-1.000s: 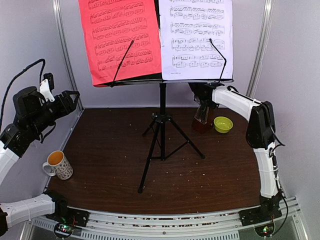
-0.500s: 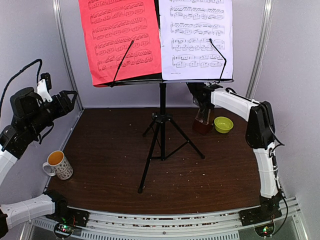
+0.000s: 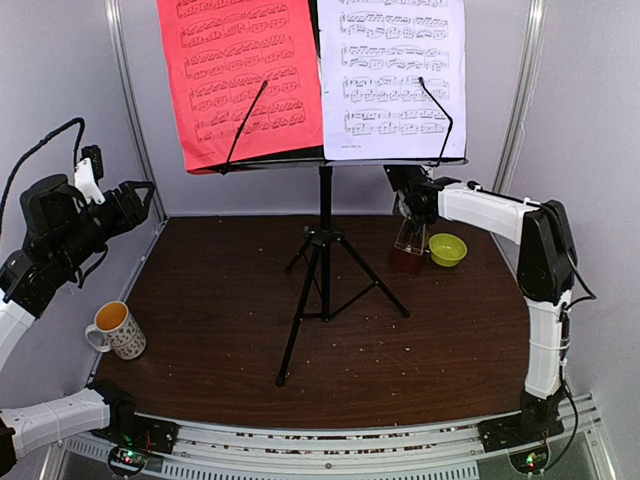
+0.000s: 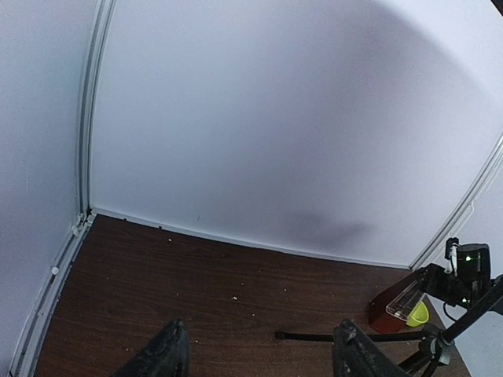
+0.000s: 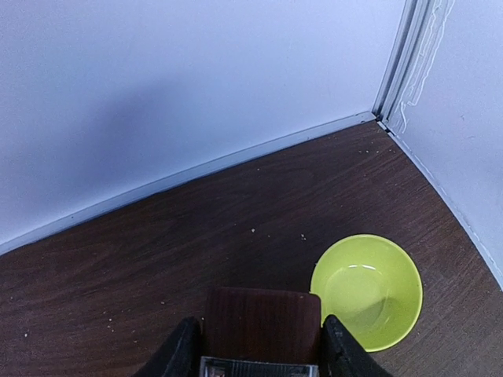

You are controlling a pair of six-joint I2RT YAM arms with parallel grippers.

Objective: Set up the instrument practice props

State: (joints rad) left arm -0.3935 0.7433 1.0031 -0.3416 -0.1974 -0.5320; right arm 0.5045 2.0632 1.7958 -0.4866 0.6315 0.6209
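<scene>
Metronome (image 5: 263, 310) first: your right claw (image 5: 259, 330) pinches it, one finger on each side, so it sits right between the fingers and hangs under the claw. From above it leans, with its top up by the claw and its brown base lower down. You cannot tell if the base touches the table (image 5: 118, 267).

Just to the claw's right is the yellow-green bowl (image 5: 366, 290), very near the base. It looks best to go down straight so you do not bump it. Past the claw is bare brown wood, then the back wall.

Off to the claw's left stands the music stand (image 3: 325, 200), with the red sheet (image 3: 240, 80) and the white sheet (image 3: 392, 75) on it. Your left claw (image 3: 140, 195) is far off and up high, fingers spread, holding nothing. The right arm is the near one.
</scene>
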